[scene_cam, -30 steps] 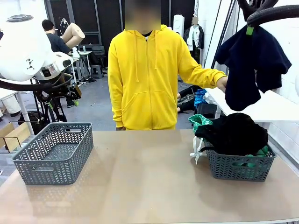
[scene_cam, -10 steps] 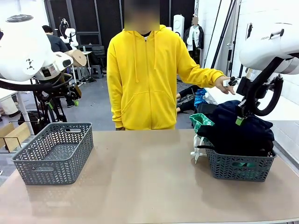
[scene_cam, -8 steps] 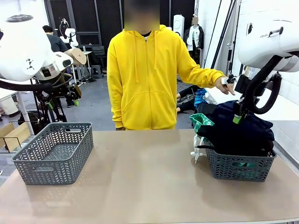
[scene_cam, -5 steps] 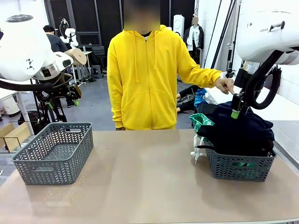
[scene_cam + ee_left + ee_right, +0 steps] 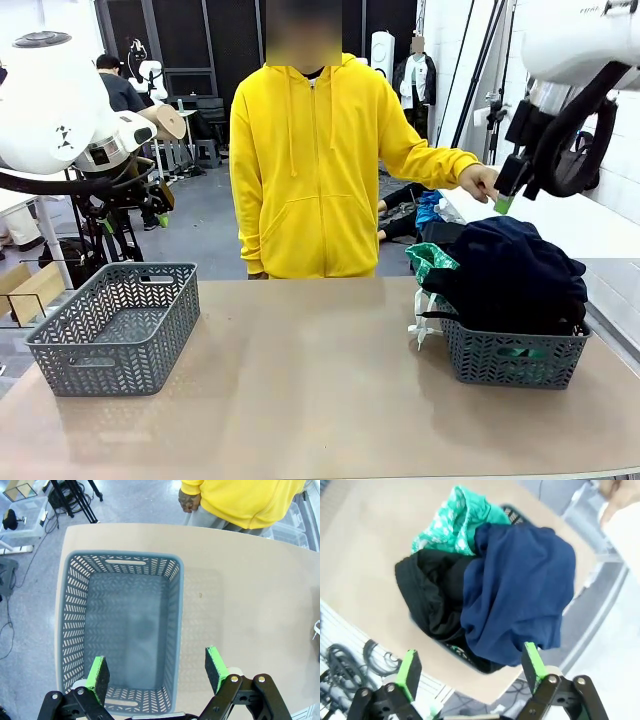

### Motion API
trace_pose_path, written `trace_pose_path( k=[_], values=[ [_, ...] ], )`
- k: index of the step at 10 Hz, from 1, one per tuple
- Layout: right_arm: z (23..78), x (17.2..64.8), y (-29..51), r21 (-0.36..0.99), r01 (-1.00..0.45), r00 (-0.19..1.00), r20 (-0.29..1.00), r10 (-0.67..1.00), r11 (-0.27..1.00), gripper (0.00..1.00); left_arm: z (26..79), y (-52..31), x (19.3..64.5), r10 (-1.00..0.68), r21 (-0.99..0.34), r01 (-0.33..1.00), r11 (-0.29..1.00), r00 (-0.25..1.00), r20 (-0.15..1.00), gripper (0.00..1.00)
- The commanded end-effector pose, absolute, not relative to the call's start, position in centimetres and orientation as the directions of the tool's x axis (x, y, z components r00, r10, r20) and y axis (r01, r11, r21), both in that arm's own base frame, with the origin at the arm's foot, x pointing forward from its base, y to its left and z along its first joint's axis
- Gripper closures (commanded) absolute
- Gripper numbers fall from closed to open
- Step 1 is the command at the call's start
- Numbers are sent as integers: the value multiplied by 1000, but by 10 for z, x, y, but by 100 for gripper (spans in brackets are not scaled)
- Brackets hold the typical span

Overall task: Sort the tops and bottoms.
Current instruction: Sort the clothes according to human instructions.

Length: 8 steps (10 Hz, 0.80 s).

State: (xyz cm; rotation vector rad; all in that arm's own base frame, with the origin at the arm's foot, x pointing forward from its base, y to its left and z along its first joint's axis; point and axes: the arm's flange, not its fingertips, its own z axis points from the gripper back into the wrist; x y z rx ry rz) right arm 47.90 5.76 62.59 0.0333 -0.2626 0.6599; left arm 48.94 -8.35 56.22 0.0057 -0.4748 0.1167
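Now right hand [image 5: 470, 672] wide open, empty, above navy garment [image 5: 520, 590].

two grey baskets [image 5: 115, 325] [image 5: 512, 357], tan table [image 5: 310, 400]

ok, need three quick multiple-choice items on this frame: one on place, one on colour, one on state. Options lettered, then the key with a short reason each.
1. Where is the navy cloth garment?
A. In the grey plastic basket under the left pincer
B. On top of the pile in the grey plastic basket on the robot's right
C. Hanging from the right pincer

2. What colour is the garment at the pile's edge beside the black garment?
A. Bright green
B. Red
C. Orange

3. What state is the right pincer in?
A. Shut on the navy garment
B. Shut on nothing
C. Open, above the pile

Key:
1 B: it crowns the heap in the right-hand basket.
2 A: the bright green garment sticks out there.
3 C: its green pads stand wide apart with nothing between them.
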Motion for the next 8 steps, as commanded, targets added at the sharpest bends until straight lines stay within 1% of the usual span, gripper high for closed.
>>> trace_pose_path(
  k=[1,2,3,4,8],
  values=[
    [648,474,66,-99,-613,751,234,617,784,0,561,-83,487,129,-40,-125,991,876,465,0],
    [652,477,74,-110,-616,751,218,624,780,0,561,-83,487,129,-40,-125,991,876,465,0],
    [647,489,83,-93,-644,738,188,649,759,0,561,-83,487,129,-40,-125,991,876,465,0],
    [653,471,65,-96,-626,737,251,627,774,0,561,-83,487,129,-40,-125,991,876,465,0],
    [653,471,65,-96,-626,737,251,627,774,0,561,-83,487,129,-40,-125,991,876,465,0]
  ],
)
